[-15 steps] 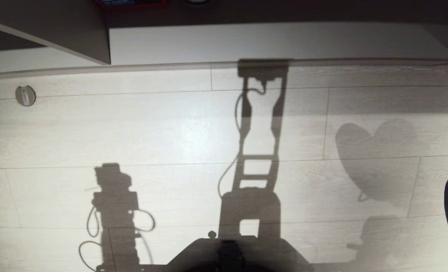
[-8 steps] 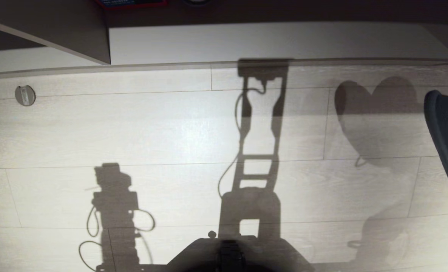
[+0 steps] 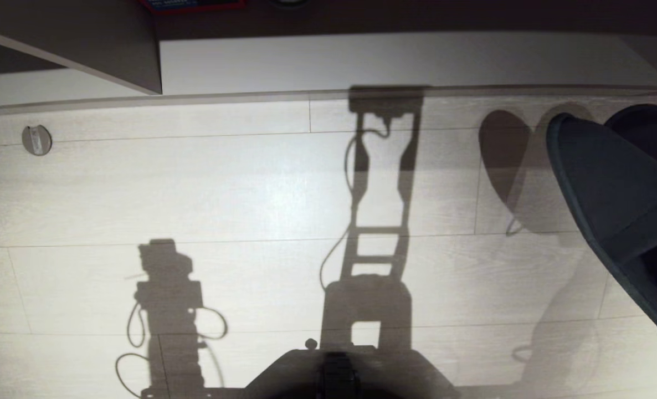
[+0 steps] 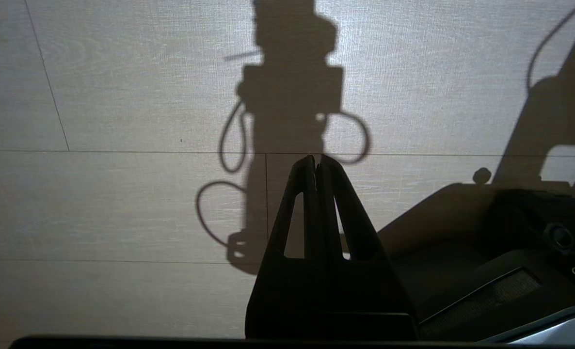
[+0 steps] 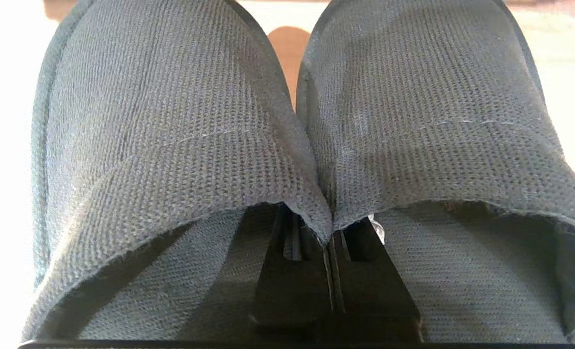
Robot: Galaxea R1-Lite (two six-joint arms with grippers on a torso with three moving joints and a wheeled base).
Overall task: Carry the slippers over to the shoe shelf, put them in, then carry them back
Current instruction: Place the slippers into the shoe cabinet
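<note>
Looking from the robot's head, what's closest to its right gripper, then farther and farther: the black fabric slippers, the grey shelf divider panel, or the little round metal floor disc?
1. Black fabric slippers: pinched in the right gripper, at the far right.
2. Grey shelf divider panel: up at the top left.
3. Round metal floor disc: far left, on the floor.

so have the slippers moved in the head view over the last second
Yes. The slippers, pinched in the right gripper, have swung up and leftward from the right edge toward the shoe shelf.

Black tapered gripper [image 4: 318,162] fingers
</note>
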